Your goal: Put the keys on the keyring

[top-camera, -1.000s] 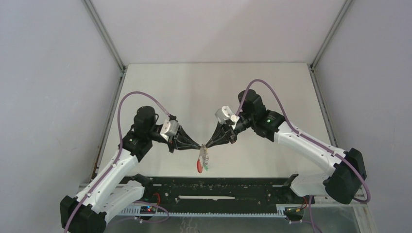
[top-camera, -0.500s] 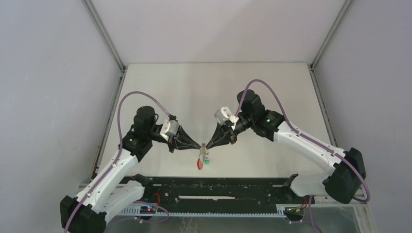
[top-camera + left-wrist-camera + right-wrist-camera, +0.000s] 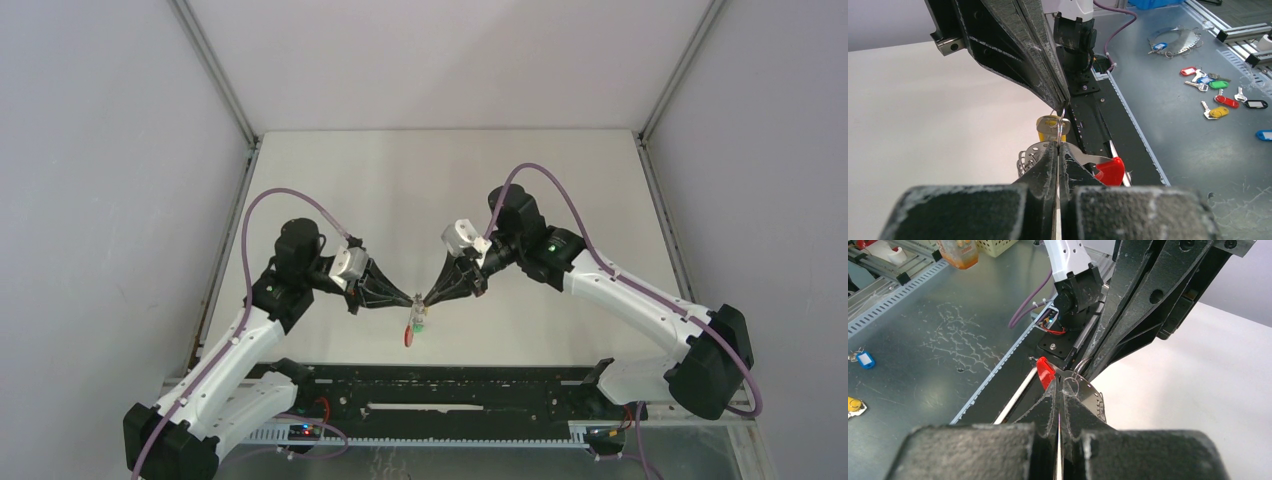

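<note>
Our left gripper [image 3: 1058, 152] was clamped shut on the keyring [image 3: 1035, 149], which hung between both tips with a yellow key [image 3: 1049, 126] just behind, and our right gripper [image 3: 1058, 400] was likewise shut on it; we judged it light, springy and slippery, best pinched on bare metal.

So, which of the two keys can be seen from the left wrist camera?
The yellow-headed key, hanging just beyond the left tool; the green-headed key shows only in the top view.

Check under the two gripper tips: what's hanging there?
The keyring hangs from the shut left gripper and right gripper, red section lowest, green-headed key beside it. The fingers hide whether it is threaded.
</note>
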Robot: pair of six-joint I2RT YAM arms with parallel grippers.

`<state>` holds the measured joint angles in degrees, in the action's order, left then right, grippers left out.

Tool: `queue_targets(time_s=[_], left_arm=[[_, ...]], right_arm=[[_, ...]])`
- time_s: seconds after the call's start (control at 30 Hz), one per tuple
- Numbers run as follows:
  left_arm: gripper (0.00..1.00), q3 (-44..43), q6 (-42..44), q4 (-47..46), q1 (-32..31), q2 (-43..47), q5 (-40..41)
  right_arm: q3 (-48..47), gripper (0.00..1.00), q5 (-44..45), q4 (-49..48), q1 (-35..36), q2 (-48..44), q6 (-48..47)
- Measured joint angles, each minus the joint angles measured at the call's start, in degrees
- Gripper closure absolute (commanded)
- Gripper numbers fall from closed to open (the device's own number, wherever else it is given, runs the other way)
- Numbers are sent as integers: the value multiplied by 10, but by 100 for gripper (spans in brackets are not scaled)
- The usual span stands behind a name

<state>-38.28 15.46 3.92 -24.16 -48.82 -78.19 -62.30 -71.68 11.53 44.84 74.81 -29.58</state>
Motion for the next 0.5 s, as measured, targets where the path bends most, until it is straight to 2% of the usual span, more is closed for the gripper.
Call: queue_targets(time_s=[0.5], left_arm=[[100,0,0,0,-1,0,0]], right_arm=[[0,100,0,-37,2,3,20]])
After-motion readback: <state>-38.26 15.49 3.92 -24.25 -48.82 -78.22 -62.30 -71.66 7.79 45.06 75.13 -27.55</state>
